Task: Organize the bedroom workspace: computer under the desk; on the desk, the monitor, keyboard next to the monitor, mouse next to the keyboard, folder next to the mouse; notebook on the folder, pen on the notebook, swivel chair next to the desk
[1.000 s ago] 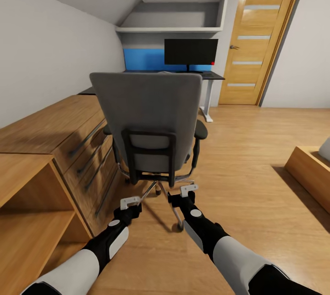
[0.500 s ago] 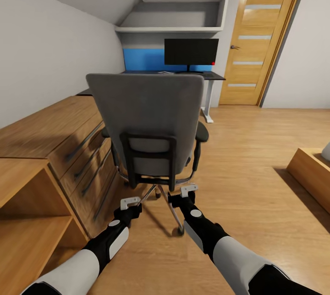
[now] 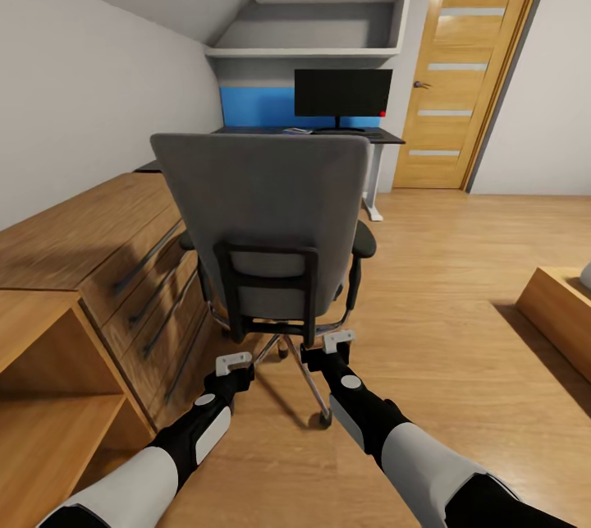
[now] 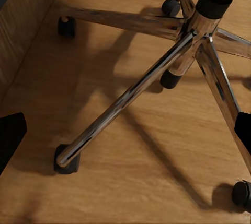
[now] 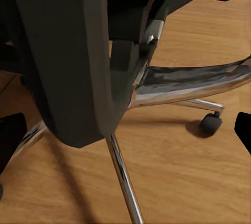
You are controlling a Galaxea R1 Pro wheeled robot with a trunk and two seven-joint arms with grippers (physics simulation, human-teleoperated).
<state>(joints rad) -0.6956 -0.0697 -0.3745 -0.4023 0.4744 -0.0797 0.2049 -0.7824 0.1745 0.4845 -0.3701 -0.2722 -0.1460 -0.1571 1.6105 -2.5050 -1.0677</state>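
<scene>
Over the last second the swivel chair (image 3: 267, 224) has grown larger in the head view and the low wooden cabinet (image 3: 90, 265) has slid toward the robot, so the base has rolled forward; both arms look the same.

The left tool (image 3: 233, 363) and right tool (image 3: 338, 340) hang low, just behind the chair's star base (image 4: 188, 36), both empty. Dark fingertips sit at opposite edges of each wrist view, so both tools are spread wide.

Risks, as I judge them: the tools are close to the chrome spokes and castors (image 4: 67, 160), so rolling further could knock the chair on, spin it, or drive it into the cabinet just beyond the left tool. Whether the folder lies on the seat cannot be told, since the tall back hides it; a bump could slide it off.

The chair's back is matte grey upholstery on a black frame, with rounded black armrests (image 3: 363, 237). Its spokes are polished, reflective metal. The floor (image 3: 443, 265) is smooth light planks. Well ahead of the tools, past the chair, the black surface (image 3: 377, 135) on white legs carries the thin black monitor (image 3: 342, 93).
</scene>
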